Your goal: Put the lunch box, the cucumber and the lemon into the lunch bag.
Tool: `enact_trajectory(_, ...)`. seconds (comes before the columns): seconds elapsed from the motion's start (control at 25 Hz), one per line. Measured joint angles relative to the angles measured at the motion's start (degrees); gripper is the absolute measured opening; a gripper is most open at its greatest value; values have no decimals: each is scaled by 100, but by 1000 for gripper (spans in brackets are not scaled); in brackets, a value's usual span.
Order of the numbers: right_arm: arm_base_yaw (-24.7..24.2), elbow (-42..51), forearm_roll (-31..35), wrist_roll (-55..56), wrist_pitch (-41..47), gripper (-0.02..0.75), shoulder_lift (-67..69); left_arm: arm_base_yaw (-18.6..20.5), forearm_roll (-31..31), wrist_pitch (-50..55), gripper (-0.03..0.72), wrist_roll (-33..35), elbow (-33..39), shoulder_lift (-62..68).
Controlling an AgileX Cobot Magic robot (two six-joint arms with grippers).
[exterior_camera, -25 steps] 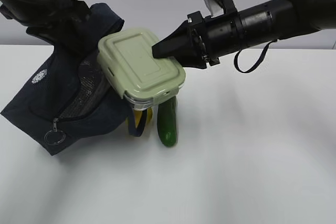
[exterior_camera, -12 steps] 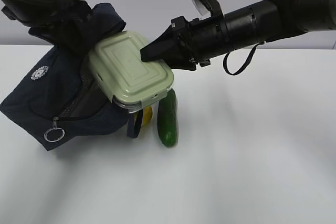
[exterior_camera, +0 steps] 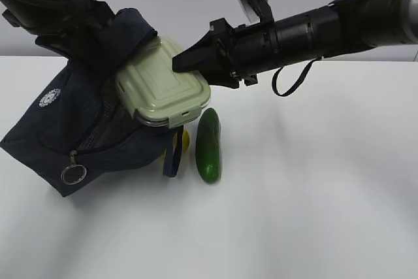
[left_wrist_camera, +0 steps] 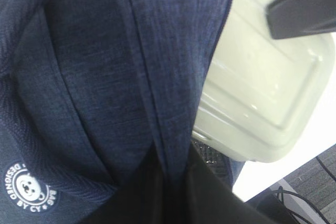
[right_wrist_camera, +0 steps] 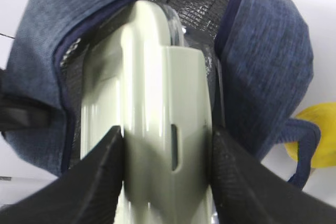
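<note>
- Over by the tabletop's left edge, the left end effector (exterior_camera: 98,37) is clenched on the lunch bag (exterior_camera: 72,119), holding its mouth up.
- Right end effector (exterior_camera: 186,62) grips the lunch box (exterior_camera: 160,86), partway into the bag.
- Lemon (exterior_camera: 185,138) peeks out beside the cucumber (exterior_camera: 209,144), mid-tabletop.

The right gripper (exterior_camera: 186,63) now sits further left, carrying the lunch box (exterior_camera: 164,84) deeper into the mouth of the lunch bag (exterior_camera: 78,122); the box tilts more steeply, and the lemon (exterior_camera: 186,138) is nearly hidden behind the bag's strap
</note>
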Motion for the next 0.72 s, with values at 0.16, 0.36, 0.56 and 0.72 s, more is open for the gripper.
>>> enact_trajectory(0.16, 121, -84, 197, 0, 23, 368, 298, 0, -2, 50, 5, 10, 0, 0)
enact_trajectory(0.36, 323, -420, 325, -22, -56, 368, 465, 0, -2, 84, 5, 23, 0, 0)
enact_trajectory(0.56, 498, -573, 362, -35, -529, 368, 465, 0, -70, 84, 4, 55, 0, 0)
enact_trajectory(0.72, 612, -578, 374, -105, -760, 368, 497, 0, -242, 84, 4, 131, 0, 75)
